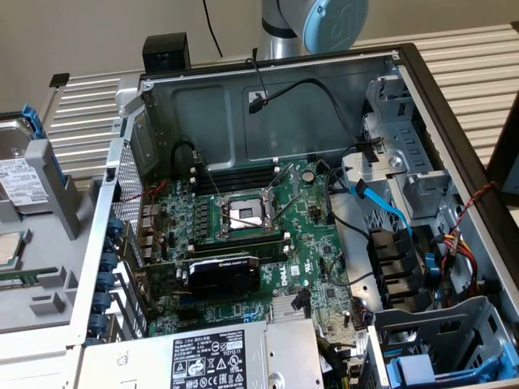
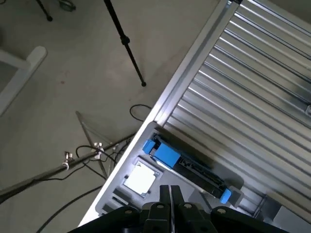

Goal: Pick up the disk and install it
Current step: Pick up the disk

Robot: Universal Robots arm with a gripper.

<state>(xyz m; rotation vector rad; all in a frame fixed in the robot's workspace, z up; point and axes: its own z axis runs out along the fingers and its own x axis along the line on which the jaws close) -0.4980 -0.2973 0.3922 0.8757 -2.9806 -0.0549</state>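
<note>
while the gripper [image 2: 170, 194] hangs with its fingers pressed together on nothing, apart from the disk [image 1: 18, 174], we see that disk at the exterior view's far left, standing on edge in a grey holder [image 1: 47, 166] outside the open computer case [image 1: 243, 105]. near it lies a processor chip [image 1: 6, 247]. further right come the motherboard [image 1: 316, 243], the graphics card [image 1: 223, 275] and what may be a drive cage [image 1: 405, 170].

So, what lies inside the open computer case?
A green motherboard, a black graphics card and a blue cable. The labelled power supply covers whatever is under it.
</note>
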